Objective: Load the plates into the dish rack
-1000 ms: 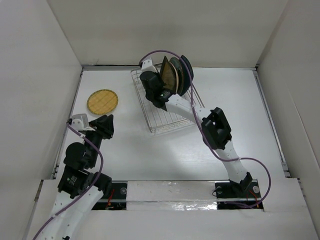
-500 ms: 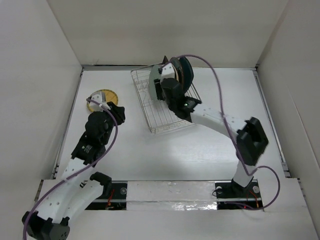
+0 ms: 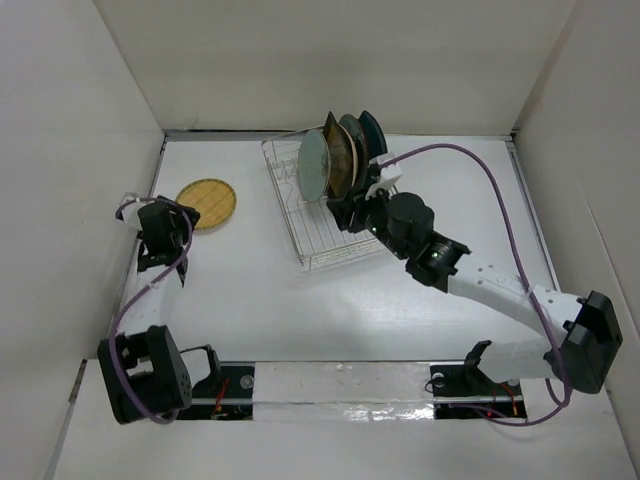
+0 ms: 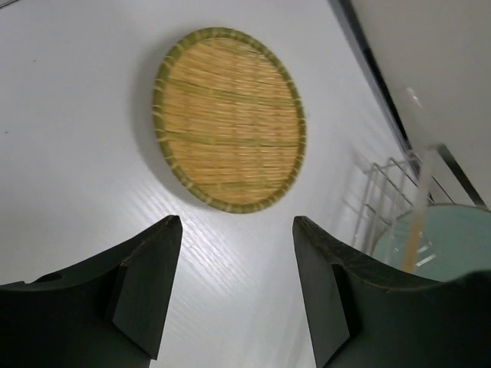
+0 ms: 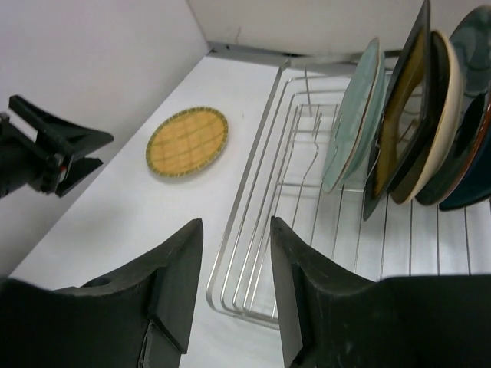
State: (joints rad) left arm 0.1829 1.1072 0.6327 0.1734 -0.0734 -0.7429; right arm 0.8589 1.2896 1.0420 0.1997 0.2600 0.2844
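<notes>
Left tool (image 4: 235, 230), jaws parted and empty, hangs just short of the yellow checked plate (image 4: 230, 119), which lies flat near the far-left corner of the tabletop (image 3: 250, 300) and is the only one not yet racked. Five plates (image 3: 345, 155) stand upright in the dish rack (image 3: 325, 235), with the right tool (image 5: 234, 230) parted and empty beside it. Judged next: left tool lowers over the plate's rim and closes.

Robotics lab cell: white panel walls (image 3: 330, 60) at 9, 12, 3 o'clock around white tabletop (image 3: 270, 310); mounting rail (image 3: 340, 385) at 6 o'clock carrying two robot arms (image 3: 500, 290).
</notes>
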